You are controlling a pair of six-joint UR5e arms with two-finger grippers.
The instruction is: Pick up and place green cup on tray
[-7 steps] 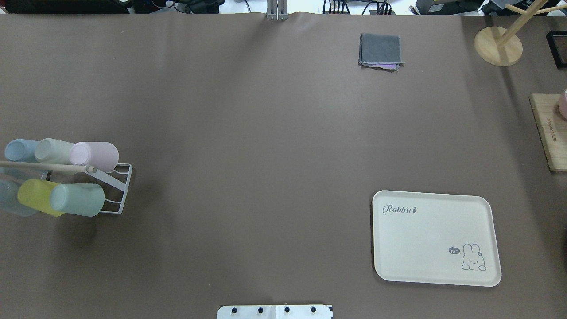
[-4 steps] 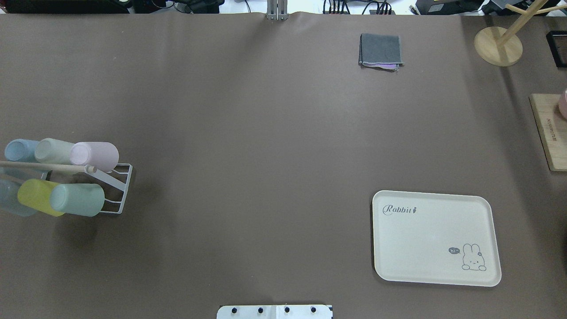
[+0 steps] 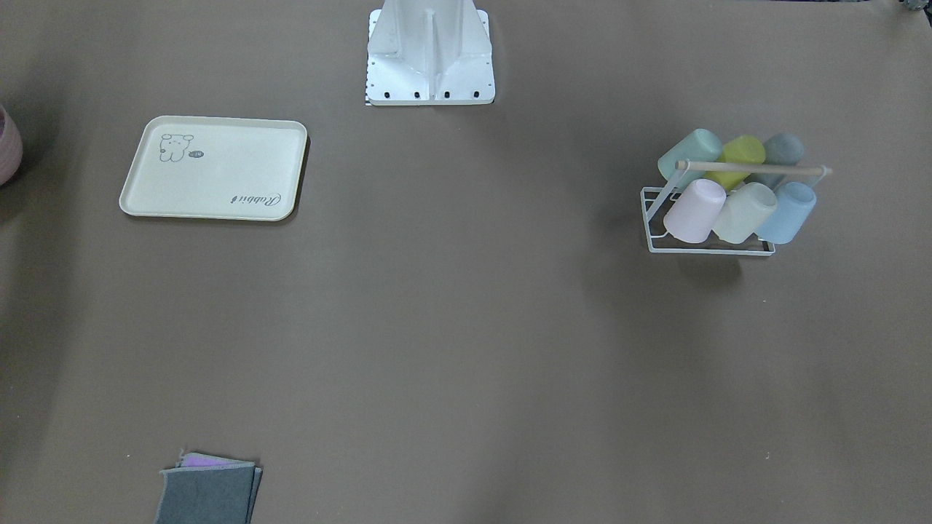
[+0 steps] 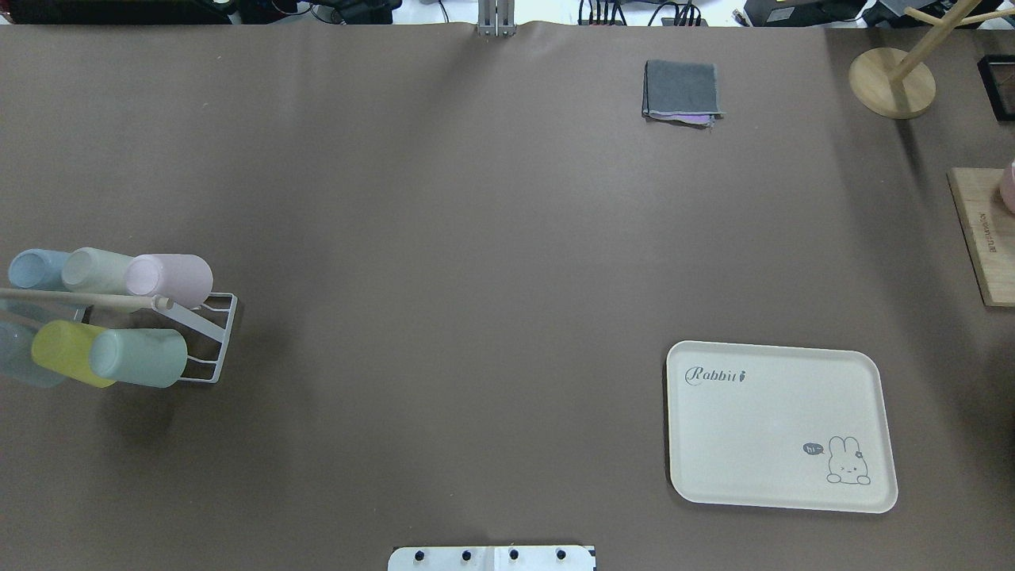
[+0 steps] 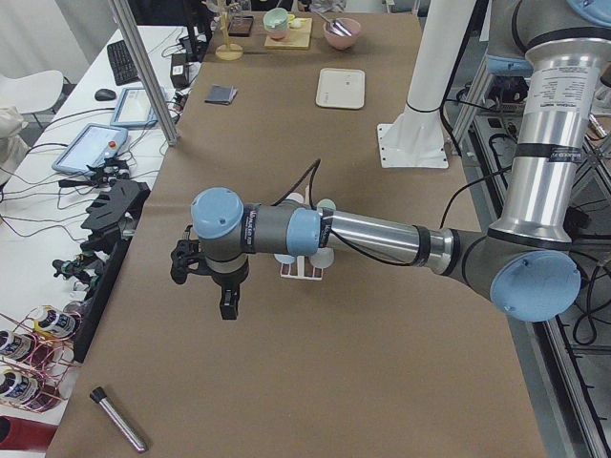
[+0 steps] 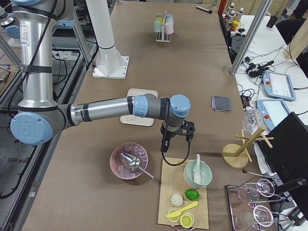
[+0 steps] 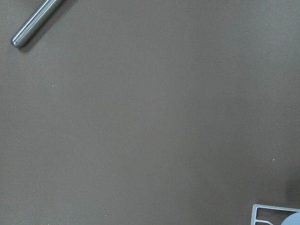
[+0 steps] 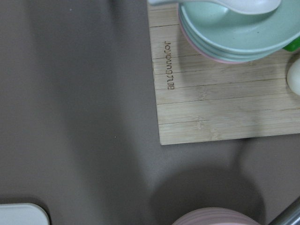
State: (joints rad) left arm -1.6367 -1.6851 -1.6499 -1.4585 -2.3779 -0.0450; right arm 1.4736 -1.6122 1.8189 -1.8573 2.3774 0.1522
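The green cup (image 4: 139, 357) lies on its side at the near end of a white wire rack (image 4: 214, 337) at the table's left, next to a yellow cup (image 4: 67, 353). It also shows in the front-facing view (image 3: 688, 154). The cream tray (image 4: 761, 428) lies bare at the near right and also shows in the front-facing view (image 3: 218, 175). My left gripper (image 5: 229, 305) shows only in the exterior left view, hanging over bare table short of the rack. My right gripper (image 6: 166, 143) shows only in the exterior right view, beyond the tray near a wooden board. I cannot tell whether either is open.
The rack also holds pink (image 4: 170, 279), pale cream-green (image 4: 95, 270) and blue (image 4: 36, 268) cups under a wooden bar. A folded grey cloth (image 4: 682, 91), a wooden stand (image 4: 892, 79) and a wooden board (image 4: 983, 234) with bowls are at the far right. A metal tube (image 7: 35, 23) lies by the left end.
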